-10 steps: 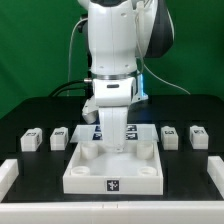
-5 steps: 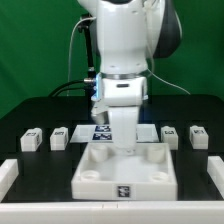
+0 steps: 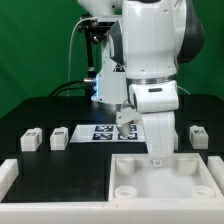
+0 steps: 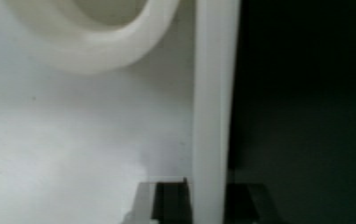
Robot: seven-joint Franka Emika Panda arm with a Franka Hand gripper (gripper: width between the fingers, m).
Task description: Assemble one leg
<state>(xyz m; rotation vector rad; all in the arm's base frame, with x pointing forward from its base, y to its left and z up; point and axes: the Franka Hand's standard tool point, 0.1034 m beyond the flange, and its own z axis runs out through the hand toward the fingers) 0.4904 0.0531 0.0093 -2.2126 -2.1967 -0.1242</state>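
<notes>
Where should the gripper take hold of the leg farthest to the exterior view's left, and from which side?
Probably from above, across the leg's two flat side faces: it sits on the black table with a gap to the next leg, leaving room on both sides. First the gripper must release the tray.

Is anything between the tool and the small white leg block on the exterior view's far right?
Nothing visible lies between the tool and that small white peg-like leg block. But the tool's jaws clamp a wall of the large white square plastic tray.
</notes>
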